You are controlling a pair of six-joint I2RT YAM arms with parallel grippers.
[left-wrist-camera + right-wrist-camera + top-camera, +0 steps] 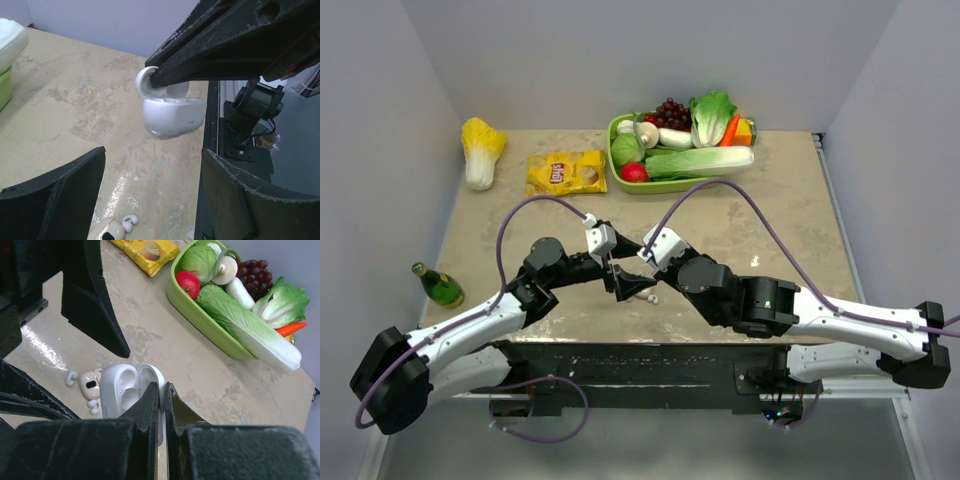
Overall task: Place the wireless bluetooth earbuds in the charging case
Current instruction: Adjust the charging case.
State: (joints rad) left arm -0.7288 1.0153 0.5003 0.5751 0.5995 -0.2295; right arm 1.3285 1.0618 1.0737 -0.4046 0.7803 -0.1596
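Earbuds [89, 384] lay on the table [210, 375] well below the open charging case [119, 386] — its lid pinched tight in the right gripper [163, 390]; the left gripper [152, 165] hung above them, jaws spread and empty.

My right gripper [162, 387] and the charging case [172, 120] it pinches bar the way ahead of my left gripper [152, 155]; bench [65, 100] beside them lies open.

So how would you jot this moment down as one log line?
right gripper: shut on open charging case | left gripper: open, high above earbuds | earbuds: loose on table, not yet in case
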